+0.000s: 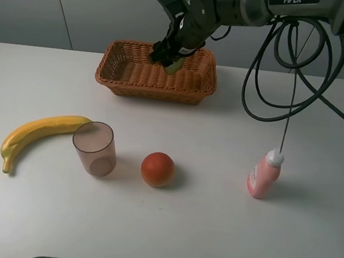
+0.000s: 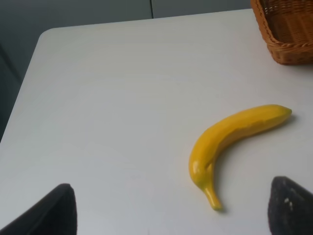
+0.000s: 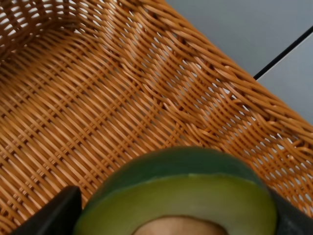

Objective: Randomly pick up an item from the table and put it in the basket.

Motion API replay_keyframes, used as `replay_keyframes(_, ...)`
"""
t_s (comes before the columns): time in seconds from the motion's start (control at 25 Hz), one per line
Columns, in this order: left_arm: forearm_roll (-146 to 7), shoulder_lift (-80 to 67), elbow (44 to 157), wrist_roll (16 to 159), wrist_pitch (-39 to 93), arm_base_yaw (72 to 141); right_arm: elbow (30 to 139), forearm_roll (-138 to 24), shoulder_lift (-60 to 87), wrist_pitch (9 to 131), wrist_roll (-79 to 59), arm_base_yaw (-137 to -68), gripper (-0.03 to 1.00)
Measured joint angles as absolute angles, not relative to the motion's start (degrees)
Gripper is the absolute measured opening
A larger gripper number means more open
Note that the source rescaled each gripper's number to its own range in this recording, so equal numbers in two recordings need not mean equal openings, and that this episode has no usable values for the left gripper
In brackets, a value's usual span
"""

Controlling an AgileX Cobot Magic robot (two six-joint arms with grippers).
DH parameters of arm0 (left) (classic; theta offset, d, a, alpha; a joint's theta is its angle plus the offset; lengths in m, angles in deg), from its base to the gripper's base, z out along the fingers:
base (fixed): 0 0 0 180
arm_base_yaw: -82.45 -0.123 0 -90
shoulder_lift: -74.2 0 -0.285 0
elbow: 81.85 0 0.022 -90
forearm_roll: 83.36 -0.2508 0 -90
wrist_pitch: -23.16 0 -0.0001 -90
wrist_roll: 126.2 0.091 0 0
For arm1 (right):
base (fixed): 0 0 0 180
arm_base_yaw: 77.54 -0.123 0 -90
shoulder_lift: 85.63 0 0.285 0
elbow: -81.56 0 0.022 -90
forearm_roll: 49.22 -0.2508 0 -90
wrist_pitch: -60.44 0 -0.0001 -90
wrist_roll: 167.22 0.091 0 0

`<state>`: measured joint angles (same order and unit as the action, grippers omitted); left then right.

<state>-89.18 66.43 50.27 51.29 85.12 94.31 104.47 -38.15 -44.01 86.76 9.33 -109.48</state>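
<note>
My right gripper (image 1: 169, 59) is shut on the halved avocado (image 1: 173, 66) and holds it just above the inside of the brown wicker basket (image 1: 128, 75) at the back of the white table (image 1: 212, 219). In the right wrist view the avocado (image 3: 181, 196) shows its dark green skin, pale flesh and the edge of its brown pit, between the two fingers, over the basket's weave (image 3: 98, 98). My left gripper (image 2: 168, 208) is open and empty, hovering over the table near a banana (image 2: 230, 137); it is out of the exterior view.
On the table's front half lie a yellow banana (image 1: 39, 133), a translucent brownish cup (image 1: 95, 148), a round red-orange fruit (image 1: 157, 169) and a pink bottle with a white cap (image 1: 264, 174). Black cables (image 1: 289, 67) hang from the right arm. The basket's corner (image 2: 286, 29) shows in the left wrist view.
</note>
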Motion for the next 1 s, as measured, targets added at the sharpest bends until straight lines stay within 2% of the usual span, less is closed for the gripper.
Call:
replay_keyframes(0.4, -89.2, 66.4, 50.3, 51.3, 85.1, 94.3, 104.6, -38.2, -44.0, 87.7, 9.3, -109.5, 0.0)
replay_keyframes(0.44, -89.2, 66.4, 50.3, 51.3, 85.1, 94.3, 104.6, -38.3, -44.0, 87.7, 9.3, -109.5, 0.07)
replay_keyframes(0.48, -89.2, 66.4, 50.3, 51.3, 85.1, 94.3, 104.6, -38.3, -44.0, 87.7, 9.3, -109.5, 0.43)
replay_keyframes(0.52, -89.2, 66.4, 50.3, 51.3, 85.1, 94.3, 104.6, -38.3, -44.0, 87.7, 9.3, -109.5, 0.72)
replay_keyframes(0.56, -89.2, 66.4, 50.3, 51.3, 85.1, 94.3, 104.6, -38.4, -44.0, 87.7, 9.3, -109.5, 0.88)
replay_keyframes(0.6, -89.2, 66.4, 50.3, 51.3, 85.1, 94.3, 104.6, -38.4, -44.0, 87.7, 9.3, -109.5, 0.94)
replay_keyframes(0.68, -89.2, 66.4, 50.3, 51.3, 85.1, 94.3, 104.6, -38.5, -44.0, 87.9, 9.3, -109.5, 0.99)
replay_keyframes(0.84, -89.2, 66.4, 50.3, 51.3, 85.1, 94.3, 104.6, -38.9, -42.7, 89.9, 9.0, -109.5, 0.99)
replay_keyframes(1.0, -89.2, 66.4, 50.3, 51.3, 85.1, 94.3, 104.6, -38.2, -36.8, 98.1, 5.5, -109.5, 0.99)
